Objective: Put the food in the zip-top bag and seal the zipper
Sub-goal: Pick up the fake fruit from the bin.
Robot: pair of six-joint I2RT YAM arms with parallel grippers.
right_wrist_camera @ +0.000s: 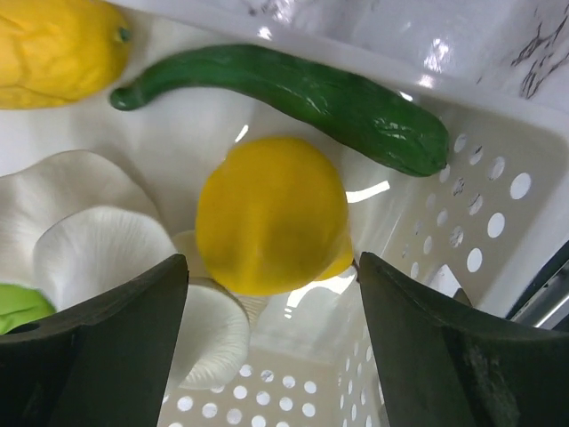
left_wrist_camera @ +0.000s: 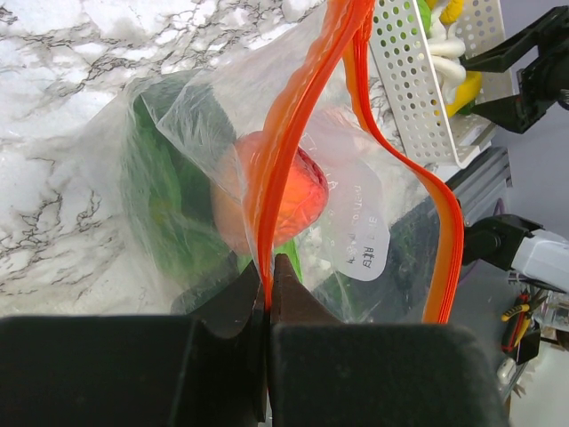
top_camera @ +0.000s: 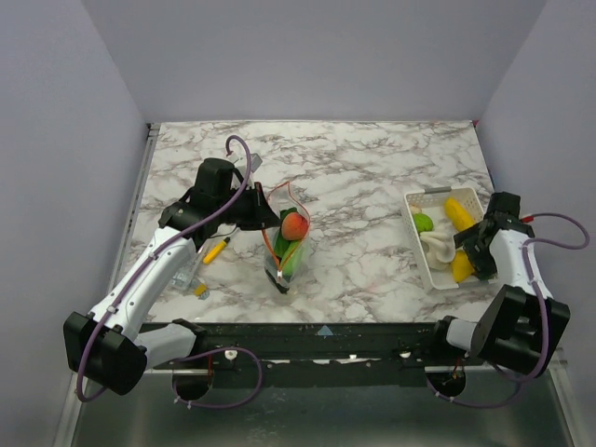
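The zip-top bag [top_camera: 287,251] stands mid-table, mouth up, with the orange-red peach [top_camera: 294,224] and a leafy green vegetable [top_camera: 291,261] inside. My left gripper [top_camera: 264,215] is shut on one side of the red-orange zipper strip [left_wrist_camera: 289,151] at the bag's left edge; the other side of the strip [left_wrist_camera: 427,191] hangs apart, so the mouth is open. The peach [left_wrist_camera: 289,191] and the greens [left_wrist_camera: 169,200] show through the plastic. My right gripper [right_wrist_camera: 273,267] is open inside the white tray [top_camera: 419,256], its fingers either side of a yellow piece [right_wrist_camera: 271,213], not touching it.
The tray [right_wrist_camera: 471,222] also holds a green cucumber [right_wrist_camera: 302,89], another yellow piece [right_wrist_camera: 53,40], white mushroom pieces [right_wrist_camera: 89,245] and a light green piece [right_wrist_camera: 18,307]. A yellow pen [top_camera: 215,251] and a small clear plastic item [top_camera: 186,272] lie left of the bag.
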